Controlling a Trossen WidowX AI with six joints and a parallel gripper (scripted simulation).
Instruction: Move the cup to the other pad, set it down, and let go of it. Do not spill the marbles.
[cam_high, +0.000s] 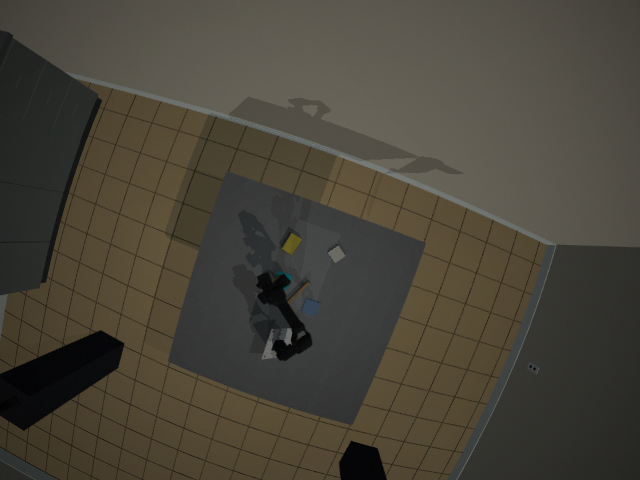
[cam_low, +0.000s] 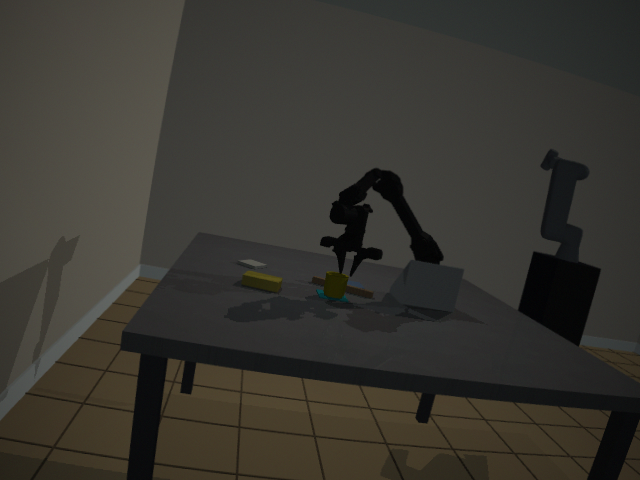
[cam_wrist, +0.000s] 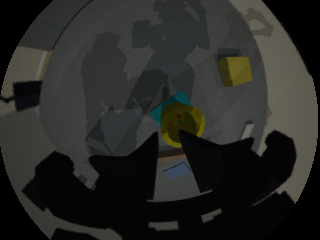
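Observation:
The yellow cup (cam_low: 335, 285) (cam_wrist: 179, 143) stands upright on the teal pad (cam_high: 285, 274) (cam_low: 321, 293) (cam_wrist: 181, 98). In the wrist view a few small red and green marbles (cam_wrist: 179, 117) show inside it. The blue pad (cam_high: 311, 307) (cam_low: 356, 283) (cam_wrist: 177, 171) lies bare on the other side of a low brown bar. My gripper (cam_low: 346, 274) (cam_wrist: 168, 134) is open, with a gap between its fingertips. The tips are at the cup's rim, on the side towards the bar, and one overlaps the rim in the wrist view. The arm mostly hides the cup in the top view.
The brown bar (cam_high: 299, 291) (cam_low: 363, 290) (cam_wrist: 171, 155) lies between the pads. A yellow block (cam_high: 291, 243) (cam_low: 262, 281) (cam_wrist: 235, 71) and a flat white block (cam_high: 336, 253) (cam_low: 252, 263) lie farther off. A large pale box (cam_low: 432, 286) stands near the arm's base.

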